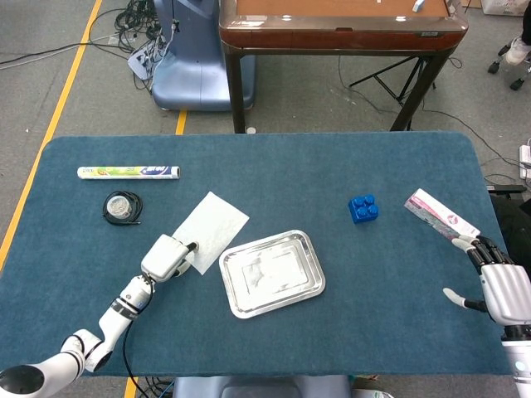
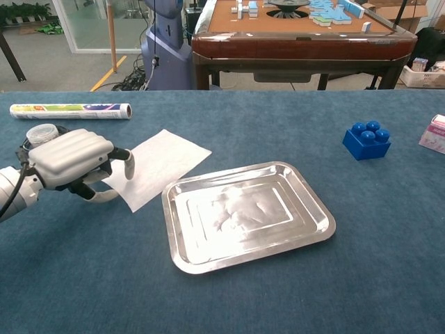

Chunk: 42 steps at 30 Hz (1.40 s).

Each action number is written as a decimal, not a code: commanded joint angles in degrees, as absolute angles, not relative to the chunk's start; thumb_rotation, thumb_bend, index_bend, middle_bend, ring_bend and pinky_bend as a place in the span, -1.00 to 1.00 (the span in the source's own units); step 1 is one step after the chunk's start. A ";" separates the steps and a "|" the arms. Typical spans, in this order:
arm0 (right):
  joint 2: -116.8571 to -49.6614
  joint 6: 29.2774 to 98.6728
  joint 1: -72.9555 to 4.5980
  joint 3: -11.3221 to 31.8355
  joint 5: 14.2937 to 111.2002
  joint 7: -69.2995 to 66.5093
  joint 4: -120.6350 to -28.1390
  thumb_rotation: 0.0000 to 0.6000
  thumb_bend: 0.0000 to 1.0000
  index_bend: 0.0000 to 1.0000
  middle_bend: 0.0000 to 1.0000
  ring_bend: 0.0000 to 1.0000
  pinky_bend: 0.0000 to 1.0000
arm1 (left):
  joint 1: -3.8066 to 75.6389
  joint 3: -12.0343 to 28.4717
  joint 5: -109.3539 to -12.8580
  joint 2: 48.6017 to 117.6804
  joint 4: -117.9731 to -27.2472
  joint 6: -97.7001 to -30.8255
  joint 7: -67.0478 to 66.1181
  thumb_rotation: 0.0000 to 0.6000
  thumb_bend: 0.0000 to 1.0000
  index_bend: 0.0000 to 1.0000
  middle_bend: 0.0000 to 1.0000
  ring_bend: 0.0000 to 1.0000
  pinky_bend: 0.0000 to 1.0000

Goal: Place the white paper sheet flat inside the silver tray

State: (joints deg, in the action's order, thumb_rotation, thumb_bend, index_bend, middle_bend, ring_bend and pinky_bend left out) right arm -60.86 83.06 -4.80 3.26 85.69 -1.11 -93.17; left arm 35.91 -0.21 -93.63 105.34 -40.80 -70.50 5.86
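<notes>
Open blue tabletop (image 1: 332, 348) lies along the lower frame and between the silver tray (image 1: 271, 274) and blue block (image 1: 362, 208) at centre right. At upper left, a foil roll (image 1: 129, 172) and a small round lidded container (image 1: 123, 206) obstruct passage. At the right edge a pink-and-white box (image 1: 441, 215) stands near the right hand (image 1: 498, 284).

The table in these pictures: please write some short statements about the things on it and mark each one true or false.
1. The white paper sheet lies inside the silver tray. False: it lies on the table beside the tray.
2. The left hand is at the edge of the sheet. True.
3. The blue block sits in the tray. False: it stands on the table, apart from it.
4. The right hand holds nothing. True.
5. A roll lies near the far left of the table. True.
</notes>
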 commanded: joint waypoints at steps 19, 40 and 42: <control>-61.02 83.06 -4.77 3.19 85.72 -0.96 -93.11 1.00 -1.00 -0.56 -0.56 -0.74 -0.41 | 35.32 -0.13 -93.55 106.21 -39.15 -74.02 11.95 1.00 -0.25 0.16 1.00 1.00 1.00; -61.08 82.99 -4.79 3.25 85.55 -0.71 -93.19 1.00 -1.00 -0.56 -0.56 -0.74 -0.41 | 33.74 1.13 -93.84 103.17 -43.77 -81.41 19.81 1.00 -0.21 0.30 1.00 1.00 1.00; -61.10 83.02 -4.78 3.25 85.55 -0.63 -93.21 1.00 -1.00 -0.56 -0.56 -0.74 -0.41 | 33.46 1.18 -94.03 102.07 -45.42 -82.39 20.28 1.00 -0.21 0.31 1.00 1.00 1.00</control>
State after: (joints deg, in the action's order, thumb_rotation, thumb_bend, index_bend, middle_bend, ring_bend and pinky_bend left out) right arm -61.10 83.02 -4.78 3.25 85.55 -0.62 -93.21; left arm 33.75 1.08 -93.82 102.85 -44.45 -81.78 19.77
